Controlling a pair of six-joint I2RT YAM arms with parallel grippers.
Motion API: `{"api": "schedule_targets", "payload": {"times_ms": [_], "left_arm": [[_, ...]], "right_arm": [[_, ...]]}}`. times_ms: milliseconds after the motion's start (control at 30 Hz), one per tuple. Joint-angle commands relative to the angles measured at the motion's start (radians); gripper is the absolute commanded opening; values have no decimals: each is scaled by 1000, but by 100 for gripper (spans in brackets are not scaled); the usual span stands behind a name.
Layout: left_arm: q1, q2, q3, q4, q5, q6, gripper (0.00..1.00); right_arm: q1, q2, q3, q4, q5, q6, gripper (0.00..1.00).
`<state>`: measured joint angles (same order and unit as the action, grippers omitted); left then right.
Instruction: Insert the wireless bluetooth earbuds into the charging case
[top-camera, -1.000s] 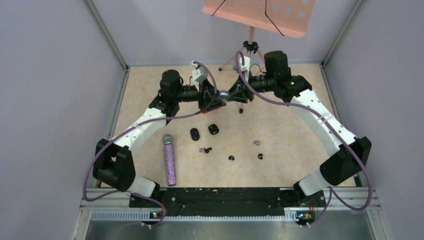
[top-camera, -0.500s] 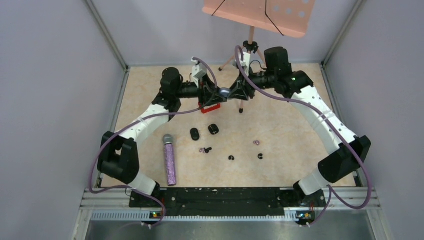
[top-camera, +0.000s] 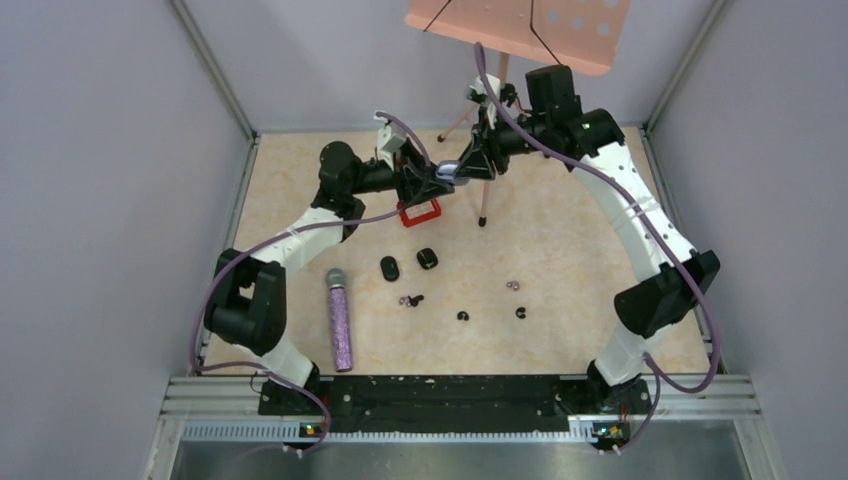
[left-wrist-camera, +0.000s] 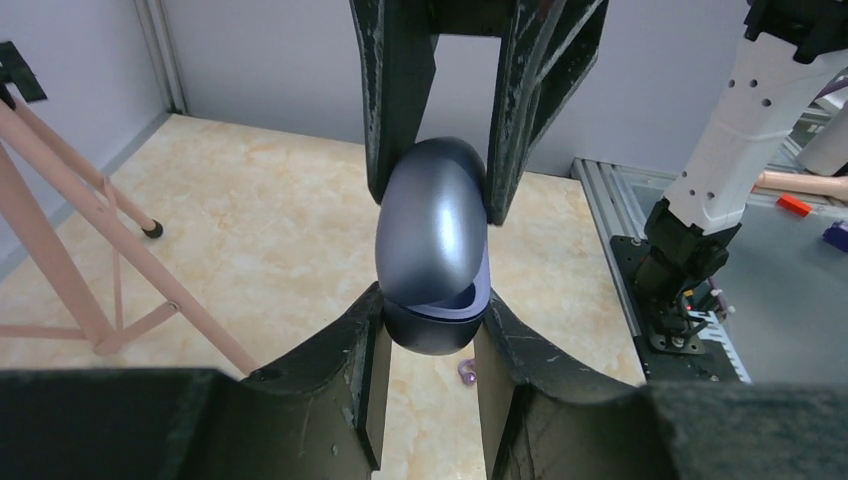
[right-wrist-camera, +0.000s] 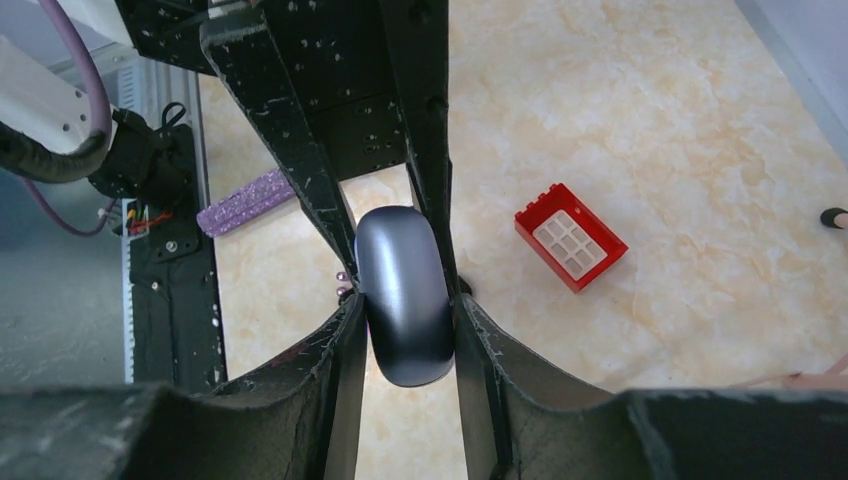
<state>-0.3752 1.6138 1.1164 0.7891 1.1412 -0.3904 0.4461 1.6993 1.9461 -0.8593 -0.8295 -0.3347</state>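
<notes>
Over the table (top-camera: 580, 250), upper centre of the overhead view, my left gripper (left-wrist-camera: 432, 312) is clamped on the case (top-camera: 449, 171) and my right gripper (right-wrist-camera: 408, 308) pinches its lid (left-wrist-camera: 430, 215), barely cracked, so I judge I'm opening it and must next hinge it wide before fetching the earbuds (top-camera: 411, 299) lying lower centre.

Inspection of my own structure.

- **Links:** My left arm (top-camera: 300, 232) and right arm (top-camera: 632, 205) wear white shells on the long links, with bulky black housings at the joints. Small round holes dot the right shell.
- **Cabling:** A purple cable (top-camera: 203, 310) loops outside each arm.
- **Markings:** One green indicator lamp (top-camera: 583, 126) glows on a black housing of the right arm.
- **End effectors:** My left gripper (left-wrist-camera: 430, 310) and right gripper (right-wrist-camera: 408, 305) have black, tapered fingers (right-wrist-camera: 325, 395). They are scuffed and flecked white.
</notes>
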Motion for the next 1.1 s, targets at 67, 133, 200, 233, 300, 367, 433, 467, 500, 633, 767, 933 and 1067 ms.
{"api": "schedule_targets", "payload": {"times_ms": [67, 133, 200, 233, 300, 367, 433, 467, 500, 633, 767, 933, 1067], "left_arm": [[-5, 20, -37, 180, 61, -115, 0], [-1, 23, -47, 192, 56, -121, 0], [-1, 23, -54, 197, 50, -124, 0], [1, 25, -56, 204, 46, -128, 0], [3, 27, -58, 211, 39, -140, 0], [9, 31, -61, 218, 24, -158, 0], [15, 32, -70, 223, 4, -176, 0], [19, 30, -75, 223, -5, -181, 0], [19, 24, -79, 222, -18, -179, 0], [28, -14, -88, 185, -86, -199, 0], [45, -82, -103, 144, -132, -197, 0], [104, -155, -151, 56, -159, -215, 0], [144, -184, -175, -50, -133, -168, 0]], "right_arm": [[-41, 37, 130, 31, 30, 59, 38], [-43, 41, 142, 32, 34, 70, 39], [-44, 45, 147, 32, 43, 72, 39], [-45, 46, 146, 32, 47, 72, 39], [-45, 51, 147, 31, 46, 74, 40], [-46, 47, 156, 30, 42, 77, 40], [-47, 31, 170, 30, 56, 77, 40], [-48, 21, 178, 25, 82, 76, 41], [-49, 9, 183, 15, 119, 76, 43], [-81, -62, 108, -65, 268, 73, 44], [-96, -147, -145, -186, 455, 19, 41], [-97, -240, -548, -127, 576, -12, 28], [-96, -292, -725, -41, 566, -54, 17]]}}
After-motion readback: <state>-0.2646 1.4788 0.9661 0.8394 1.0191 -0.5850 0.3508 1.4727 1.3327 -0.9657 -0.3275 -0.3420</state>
